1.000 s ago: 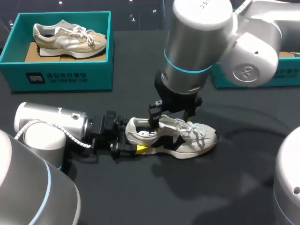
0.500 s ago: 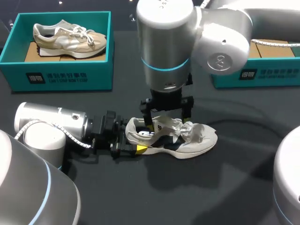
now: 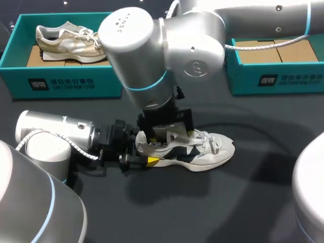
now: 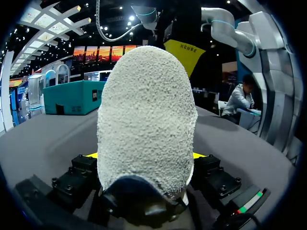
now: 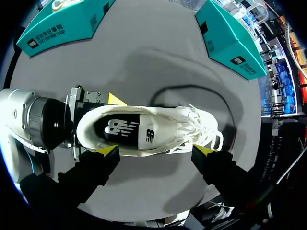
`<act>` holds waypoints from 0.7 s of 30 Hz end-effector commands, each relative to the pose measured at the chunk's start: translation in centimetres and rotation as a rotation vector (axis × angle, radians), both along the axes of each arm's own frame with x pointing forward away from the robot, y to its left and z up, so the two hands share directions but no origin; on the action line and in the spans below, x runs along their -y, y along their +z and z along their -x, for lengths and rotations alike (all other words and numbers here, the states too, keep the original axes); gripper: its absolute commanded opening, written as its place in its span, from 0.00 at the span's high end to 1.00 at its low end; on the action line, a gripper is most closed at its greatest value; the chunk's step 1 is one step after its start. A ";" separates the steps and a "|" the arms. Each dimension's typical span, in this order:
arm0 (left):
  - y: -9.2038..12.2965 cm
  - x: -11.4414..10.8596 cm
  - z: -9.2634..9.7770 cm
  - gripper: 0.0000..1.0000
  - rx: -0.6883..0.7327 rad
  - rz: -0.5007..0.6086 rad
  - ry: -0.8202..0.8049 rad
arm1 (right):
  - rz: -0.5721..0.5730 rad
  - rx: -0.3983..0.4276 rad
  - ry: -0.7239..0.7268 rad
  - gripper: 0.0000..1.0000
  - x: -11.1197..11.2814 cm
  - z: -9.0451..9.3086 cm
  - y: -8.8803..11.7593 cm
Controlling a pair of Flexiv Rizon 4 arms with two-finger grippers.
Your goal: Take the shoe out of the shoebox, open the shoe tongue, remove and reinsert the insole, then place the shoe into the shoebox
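Our left gripper [image 4: 145,160] is clamped on the heel of the white shoe [image 3: 195,152], which sits on its sole on the table [image 3: 228,202], clear of any box. Our right gripper [image 5: 157,152] hangs over the shoe's mouth, fingers spread, grasping nothing. The insole [image 5: 129,130] lies flat inside. We judge the unboxing done; whether the insole has already been out and back, we cannot tell. Boxing the shoe is left, likely into the teal shoebox [image 3: 273,76] at our right.
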State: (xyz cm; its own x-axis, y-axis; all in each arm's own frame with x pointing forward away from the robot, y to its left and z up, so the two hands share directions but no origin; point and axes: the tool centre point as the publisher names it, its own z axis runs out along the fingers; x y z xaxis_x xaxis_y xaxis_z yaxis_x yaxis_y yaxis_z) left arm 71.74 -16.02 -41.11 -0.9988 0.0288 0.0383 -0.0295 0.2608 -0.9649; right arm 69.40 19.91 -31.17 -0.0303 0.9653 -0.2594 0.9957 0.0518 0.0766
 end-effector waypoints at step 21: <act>0.0 0.0 0.1 1.00 0.000 0.000 0.002 | 0.161 0.065 -0.071 0.00 0.8 -1.5 -2.4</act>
State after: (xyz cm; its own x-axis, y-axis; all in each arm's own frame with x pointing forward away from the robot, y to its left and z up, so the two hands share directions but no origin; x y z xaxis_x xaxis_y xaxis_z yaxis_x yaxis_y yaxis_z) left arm 71.74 -16.01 -41.11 -0.9988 0.0288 0.0383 -0.0295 0.2609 -0.9649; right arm 71.77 18.48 -33.12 -0.0084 0.9183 -0.3959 0.9941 0.0506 0.0963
